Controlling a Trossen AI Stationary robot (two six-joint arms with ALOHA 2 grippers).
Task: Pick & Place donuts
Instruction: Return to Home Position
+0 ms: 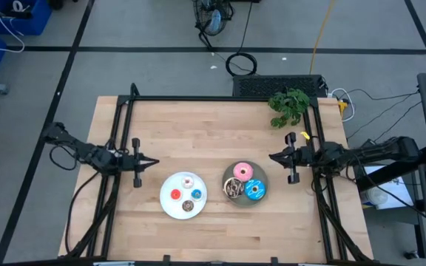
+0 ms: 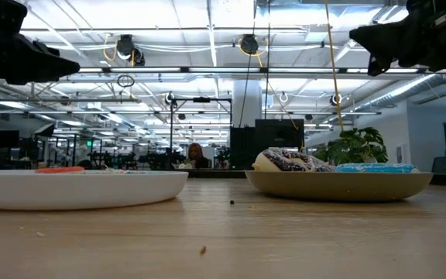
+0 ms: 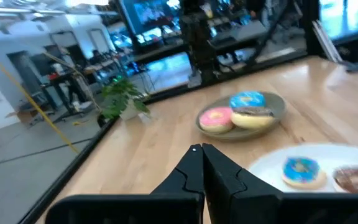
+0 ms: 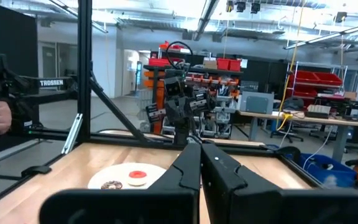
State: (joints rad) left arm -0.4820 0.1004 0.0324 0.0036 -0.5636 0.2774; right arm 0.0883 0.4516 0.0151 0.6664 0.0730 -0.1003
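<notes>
Closed, empty fingers of the left gripper [image 3: 197, 149] are hovering just left of the white plate [image 1: 165, 203]; the right gripper [image 1: 271, 157], likewise pressed together, is hanging well right of it, beyond the grey plate [image 1: 244, 203]. Swinging low, either arm could be clipping a rim and scattering donuts. Four tiny donuts [image 1: 188, 182] are lying on the white plate, three larger donuts [image 1: 242, 172] on the grey
</notes>
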